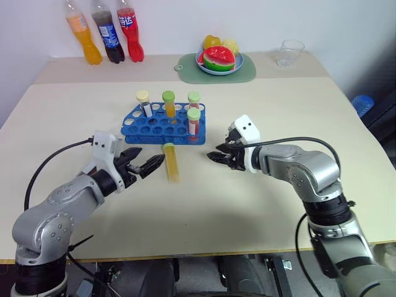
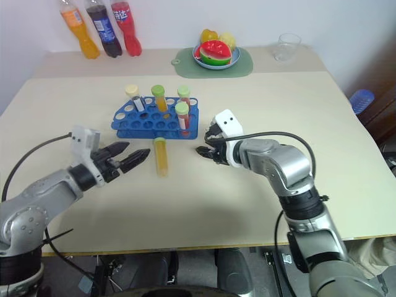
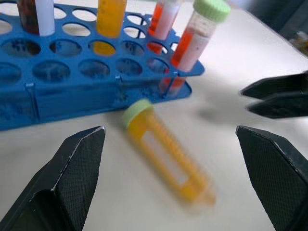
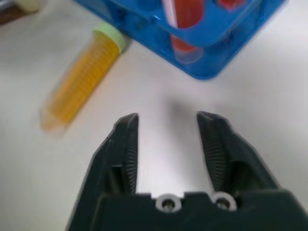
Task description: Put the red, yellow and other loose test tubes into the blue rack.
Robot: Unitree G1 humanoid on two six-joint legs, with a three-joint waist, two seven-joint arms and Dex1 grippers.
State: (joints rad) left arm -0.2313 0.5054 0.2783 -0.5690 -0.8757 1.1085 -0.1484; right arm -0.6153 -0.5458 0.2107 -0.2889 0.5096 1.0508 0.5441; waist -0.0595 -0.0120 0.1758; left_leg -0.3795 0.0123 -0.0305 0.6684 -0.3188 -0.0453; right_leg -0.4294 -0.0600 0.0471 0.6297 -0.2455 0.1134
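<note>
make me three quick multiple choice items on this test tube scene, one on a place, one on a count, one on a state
1. Where does the loose yellow tube lie?
A. on the table just in front of the blue rack
B. in the rack
C. on the plate

2. How many tubes stand in the rack?
A. two
B. four
C. six

3. The left pincer is:
A. shut on the tube
B. open and empty
C. shut on the rack

Key: A, it lies flat between both pincers; B, four capped tubes stand upright; B, the fingers are spread with nothing between them.
</note>
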